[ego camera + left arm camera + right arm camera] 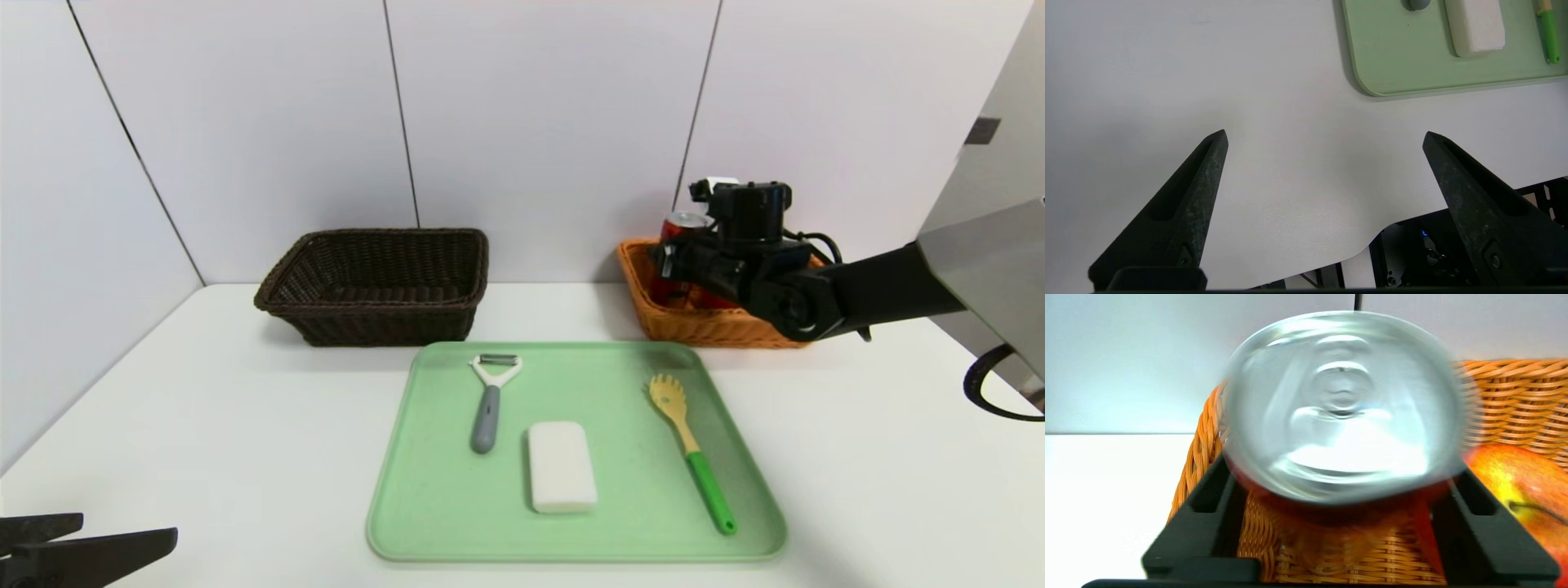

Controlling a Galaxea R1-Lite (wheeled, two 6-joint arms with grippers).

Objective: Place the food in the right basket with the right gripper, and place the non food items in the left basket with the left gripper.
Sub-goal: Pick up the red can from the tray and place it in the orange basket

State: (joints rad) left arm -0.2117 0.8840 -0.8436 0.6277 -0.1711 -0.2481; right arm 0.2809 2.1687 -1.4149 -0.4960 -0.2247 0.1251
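Note:
My right gripper (668,265) reaches over the orange right basket (694,327) with a red drink can (684,222) between its fingers. In the right wrist view the can's silver top (1343,404) is smeared while the gripper (1339,473) and basket (1515,396) are sharp; the jaws stand apart beside it, open. An apple (1515,486) lies in that basket. On the green tray (424,506) lie a grey peeler (490,400), a white block (560,467) and a green-handled pasta spoon (690,449). The dark left basket (375,282) holds nothing. My left gripper (131,529) is parked open at the table's near left.
The left wrist view shows the left gripper (1325,134) above bare white table, with the tray corner (1392,61) and the white block (1474,24) farther off. The table's front edge runs just under those fingers. A wall stands close behind both baskets.

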